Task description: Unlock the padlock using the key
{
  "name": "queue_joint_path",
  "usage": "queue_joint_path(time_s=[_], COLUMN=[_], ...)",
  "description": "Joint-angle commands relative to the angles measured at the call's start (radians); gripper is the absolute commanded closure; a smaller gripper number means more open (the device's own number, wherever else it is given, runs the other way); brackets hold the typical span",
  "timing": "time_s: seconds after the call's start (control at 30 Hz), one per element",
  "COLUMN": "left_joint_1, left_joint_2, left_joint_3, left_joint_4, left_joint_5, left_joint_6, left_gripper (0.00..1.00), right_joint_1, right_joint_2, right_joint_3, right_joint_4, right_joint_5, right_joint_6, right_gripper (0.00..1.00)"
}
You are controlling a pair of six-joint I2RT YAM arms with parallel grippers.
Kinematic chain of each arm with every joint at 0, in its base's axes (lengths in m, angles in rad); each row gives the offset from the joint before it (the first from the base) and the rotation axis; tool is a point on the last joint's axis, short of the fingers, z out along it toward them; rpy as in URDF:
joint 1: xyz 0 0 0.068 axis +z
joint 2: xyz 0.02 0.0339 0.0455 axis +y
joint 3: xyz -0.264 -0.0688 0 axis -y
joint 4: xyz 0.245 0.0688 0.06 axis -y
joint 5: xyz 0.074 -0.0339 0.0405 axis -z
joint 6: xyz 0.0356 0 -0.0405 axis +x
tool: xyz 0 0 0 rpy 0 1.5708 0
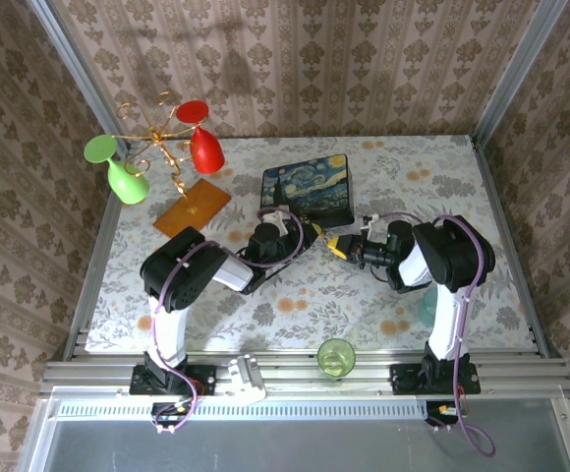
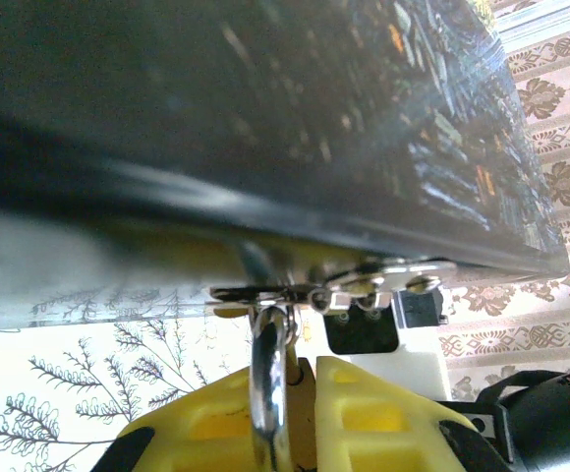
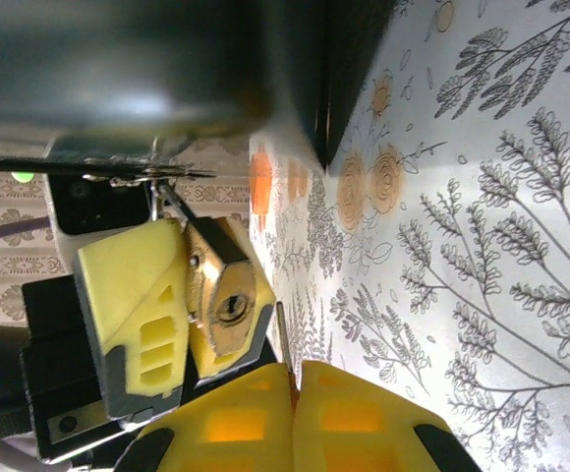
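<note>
Left tool (image 2: 300,405) is clamped on the padlock (image 3: 228,300) at the box's (image 1: 305,187) near edge; right tool (image 3: 295,391) pinches the key (image 3: 281,330) just beside it.

Left arm: is reaching rightward, left gripper (image 1: 303,234) clamping the padlock (image 3: 228,305). Right arm: is bending leftward, right gripper (image 1: 338,246) pinching the key (image 3: 282,334), facing its counterpart closely.

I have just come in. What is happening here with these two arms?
The left end effector clamps a tiny brass-gold padlock, whose thin silver shackle passes through the metal clasp of the dark painted box. The right end effector pinches a thin dark-silvery key. Its tip lies close beside the keyhole but is not yet inserted.
</note>
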Motion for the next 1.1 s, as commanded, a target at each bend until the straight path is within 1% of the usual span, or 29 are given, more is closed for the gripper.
queue_joint_path(time_s=[0.0, 0.1, 0.3, 0.6, 0.97, 1.07], left_joint_1=[-0.009, -0.013, -0.009, -0.018, -0.022, -0.019], left_joint_2=[-0.024, -0.03, -0.032, -0.016, -0.013, -0.012], left_joint_3=[0.011, 0.011, -0.015, -0.002, 0.005, 0.008], left_joint_4=[0.024, 0.021, 0.038, 0.058, 0.081, 0.074], left_joint_5=[0.033, 0.03, 0.022, 0.041, 0.048, 0.055], left_joint_6=[-0.046, -0.044, -0.049, -0.071, -0.089, -0.089], left_gripper=[1.0, 1.0, 1.0, 1.0, 1.0, 1.0], right_joint_1=[-0.007, -0.008, -0.013, -0.014, -0.006, -0.021], right_joint_2=[-0.037, -0.015, -0.022, -0.007, 0.051, 0.052], right_joint_3=[-0.008, 0.014, 0.013, 0.051, 0.089, 0.081], right_joint_4=[0.025, 0.026, 0.025, 0.026, 0.026, 0.025], right_joint_5=[-0.041, -0.049, -0.058, -0.055, -0.128, -0.119], right_joint_6=[-0.042, -0.036, -0.043, -0.031, -0.037, -0.041], right_gripper=[1.0, 1.0, 1.0, 1.0, 1.0, 1.0])
